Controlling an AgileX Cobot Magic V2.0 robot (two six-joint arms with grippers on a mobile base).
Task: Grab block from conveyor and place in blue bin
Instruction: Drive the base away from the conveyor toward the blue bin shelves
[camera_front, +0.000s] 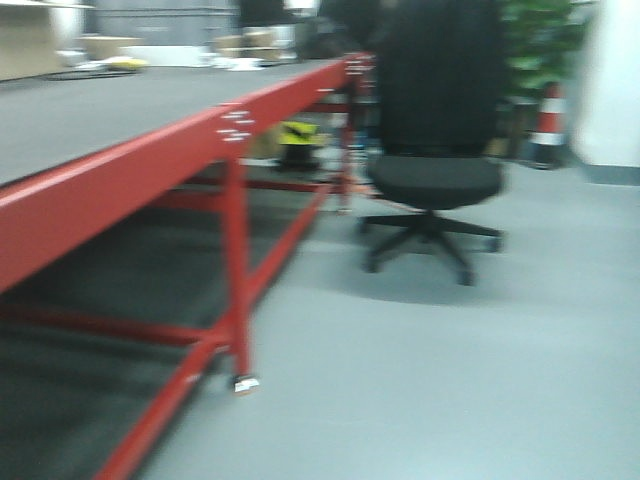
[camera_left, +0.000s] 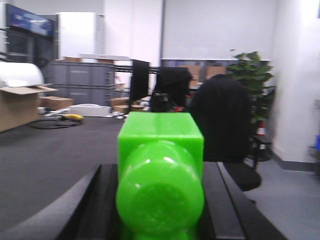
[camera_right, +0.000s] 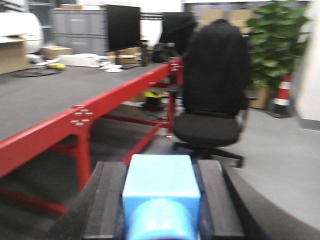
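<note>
Green, bright green: that's your green block (camera_left: 160, 145), filling the L wrist cam. It sits betw. the two black fingers (camera_left: 92, 202) of the left gripper (camera_left: 160, 170). Both press on its sides, so that gripper is clamped on it, round stud end toward the cam. Behind it at left you see the conveyor (camera_left: 45, 155), its grey belt running far into the room. A cardboard box (camera_left: 17, 107) sits at far left and grey cabinets (camera_left: 82, 82) at the back.

Over to the R wrist cam: the right gripper (camera_right: 161, 165) is clamped too, on a light-blue block (camera_right: 161, 182) of the same shape. Dark fingers (camera_right: 107, 195) touch it on either side. Past it the red frame (camera_right: 85, 120) runs along the left, w/ a black office chair (camera_right: 215, 85) just right of the frame's far end. A potted plant (camera_right: 277, 40) and a striped cone (camera_right: 283, 95) stand far right.

Front cam is blurred, fyi. The conveyor takes the left side, w/ the grey belt (camera_front: 120, 110) on top and the red rail and legs under it. The chair stands mid-right on the pale grey floor (camera_front: 450, 380), just beside the frame. No gripper shows in this view. Small stuff at the belt's far end is too soft to name.
</note>
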